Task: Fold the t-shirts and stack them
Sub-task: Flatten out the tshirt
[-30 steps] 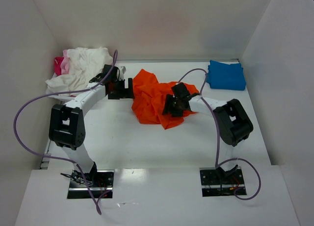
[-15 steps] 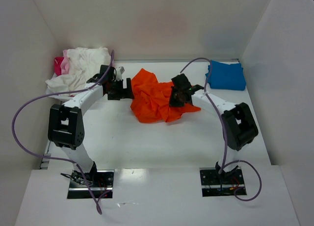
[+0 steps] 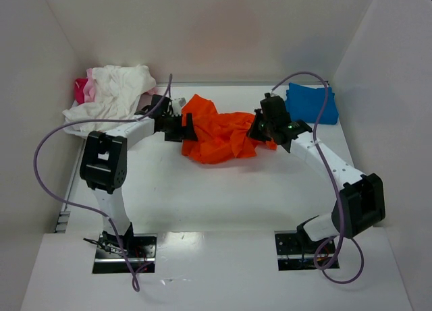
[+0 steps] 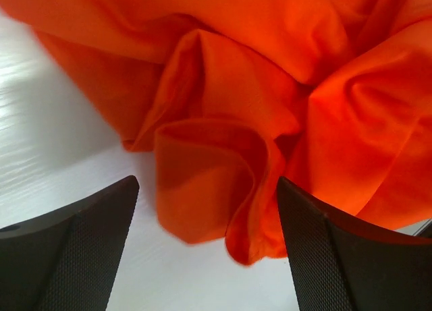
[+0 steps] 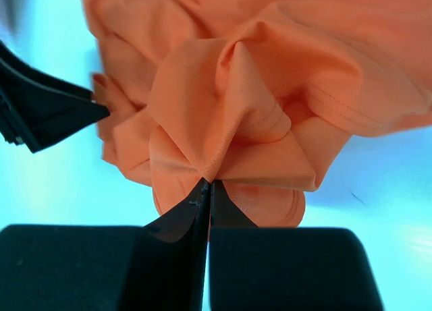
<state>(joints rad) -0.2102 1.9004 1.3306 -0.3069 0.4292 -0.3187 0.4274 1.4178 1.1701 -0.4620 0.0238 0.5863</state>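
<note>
Right claw (image 5: 208,184), open a second ago, now pinches the orange t-shirt (image 3: 223,135), tugging it rightward; left claw (image 4: 206,186) spread astride a fold, so flattening begins

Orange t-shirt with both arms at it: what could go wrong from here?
1. The right jaws are shut on just a small fold of the orange t-shirt at their tips; a pull could slip it free.
2. The left jaws stand open around a bunched fold; closing may catch several layers, so the shirt won't spread flat.
3. The right arm's cable loops over the folded blue t-shirt and might drag it.
</note>
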